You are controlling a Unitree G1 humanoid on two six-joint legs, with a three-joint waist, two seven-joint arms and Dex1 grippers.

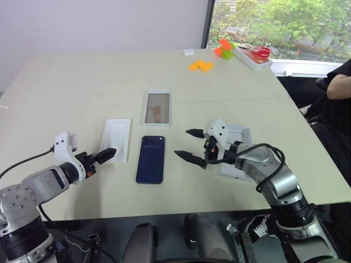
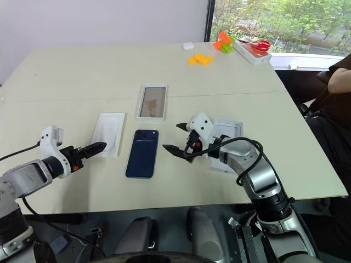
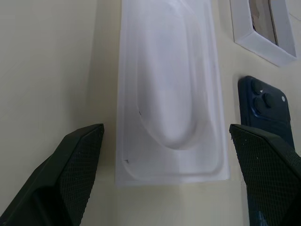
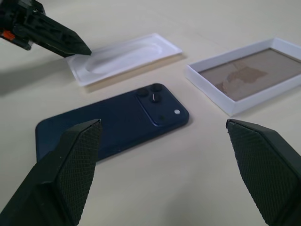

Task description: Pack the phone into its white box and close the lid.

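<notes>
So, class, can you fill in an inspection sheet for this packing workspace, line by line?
Surface: beige table; the items lie flat.
Job's things: slim dark navy-blue phone, back up, unpacked; empty shallow white cardboard tray beyond it; second white cardboard box part behind the right arm, partly hidden; thin white panel with an oval recess.
Clutter: orange blocks; red scissors.
Grippers: left gripper open, at the panel's near end; right gripper open, right of the phone; both empty.
Cables: black cable looping over the right arm.
Surroundings: window with trees; a person's arm.
</notes>
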